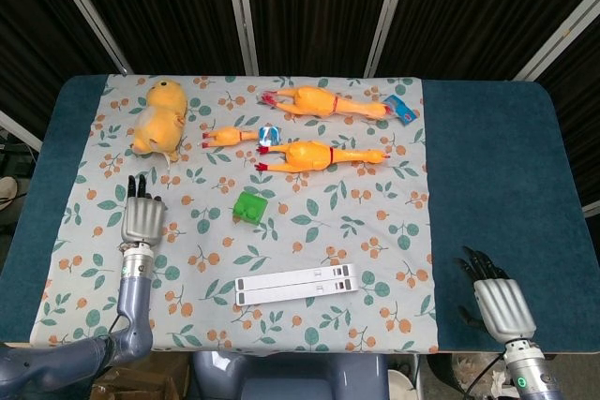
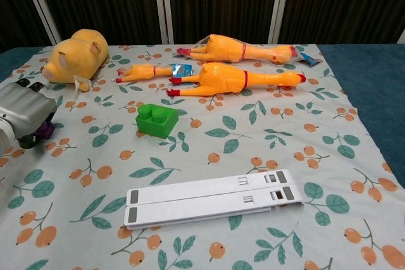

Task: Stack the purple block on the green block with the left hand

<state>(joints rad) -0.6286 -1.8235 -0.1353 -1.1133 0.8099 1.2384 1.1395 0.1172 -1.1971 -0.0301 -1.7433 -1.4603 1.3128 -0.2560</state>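
The green block (image 1: 249,206) (image 2: 156,120) stands on the floral cloth near the middle. My left hand (image 1: 142,217) (image 2: 22,112) lies palm down well to its left, fingers stretched away from me. A sliver of the purple block (image 2: 45,131) peeks out from under that hand in the chest view; the head view hides it completely. No frame shows whether any finger is closed around it. My right hand (image 1: 502,304) hangs over the near right corner of the blue table, fingers apart, holding nothing.
A yellow plush toy (image 1: 159,119) lies at the far left. Three rubber chickens (image 1: 323,102) (image 1: 319,155) (image 1: 230,136) lie along the back. A white folded stand (image 1: 296,284) (image 2: 212,197) lies flat near the front edge.
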